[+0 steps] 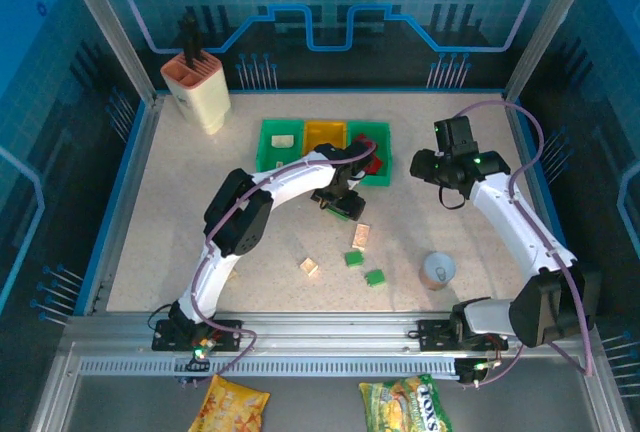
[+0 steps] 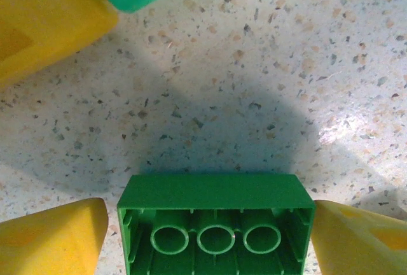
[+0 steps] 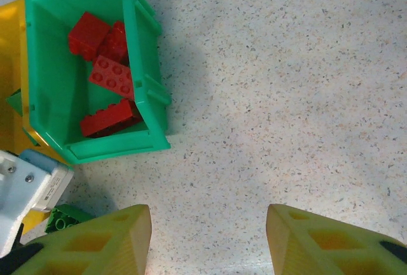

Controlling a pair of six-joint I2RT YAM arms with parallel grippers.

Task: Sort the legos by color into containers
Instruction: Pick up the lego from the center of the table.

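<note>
A green lego lies between the yellow fingers of my left gripper, hollow underside towards the camera. The right finger is against its end; a sliver of table shows at the left finger. This gripper is just in front of the containers: a green bin, a yellow bin and a green bin holding red legos. My right gripper is open over bare table right of that bin. Loose legos lie nearer: beige, green, green, beige.
A cream-and-pink holder stands at the back left. A round grey cup sits at the front right. The blue-edged table border runs round the work area. Snack bags lie off the table in front.
</note>
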